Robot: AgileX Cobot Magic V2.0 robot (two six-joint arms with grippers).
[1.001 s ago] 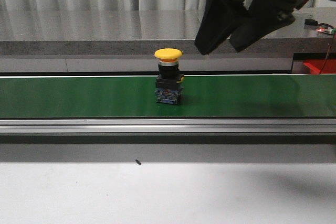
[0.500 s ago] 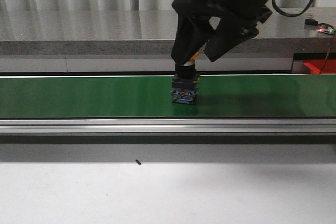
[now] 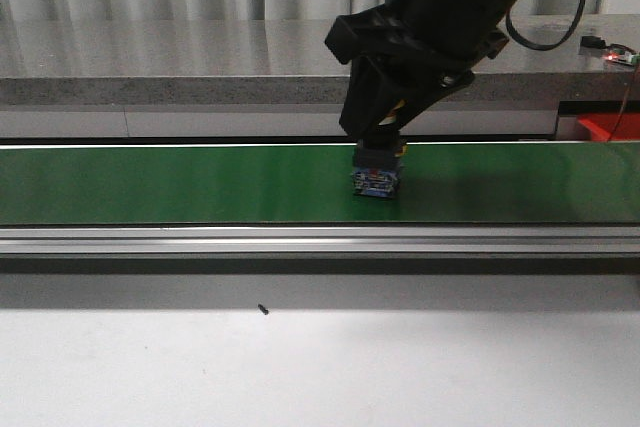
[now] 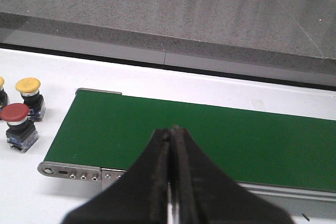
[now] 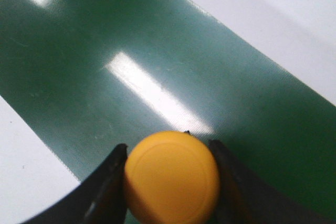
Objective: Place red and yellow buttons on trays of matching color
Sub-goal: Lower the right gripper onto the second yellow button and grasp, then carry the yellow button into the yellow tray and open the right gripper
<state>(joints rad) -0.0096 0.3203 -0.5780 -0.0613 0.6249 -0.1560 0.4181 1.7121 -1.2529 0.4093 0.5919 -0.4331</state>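
Front view: a green conveyor belt [image 3: 180, 185] runs straight across the middle. A yellow button [image 3: 378, 169] stands upright on it, a little toward three o'clock from centre. The right gripper [image 3: 388, 127] reaches down from one o'clock and covers the cap, so only the dark, blue-trimmed base shows. It comes from above, probably because the wide cap is the easiest part to pinch. A red tray [image 3: 608, 127] peeks in at the three o'clock edge; no yellow tray is visible.

Left wrist view: the left gripper [image 4: 170, 145] sits at six o'clock with its fingers pressed together, holding nothing, above the near end of the belt. At nine o'clock, off the belt on the white table [image 4: 31, 192], stand a spare yellow button [image 4: 28, 89] and a red button [image 4: 17, 123], seemingly awaiting their turn.

Right wrist view: the yellow cap fills six o'clock, with a black finger [image 5: 107, 182] touching each side. The pincer appears closed on the cap, gripping it, with the base on the belt, ready for lifting.
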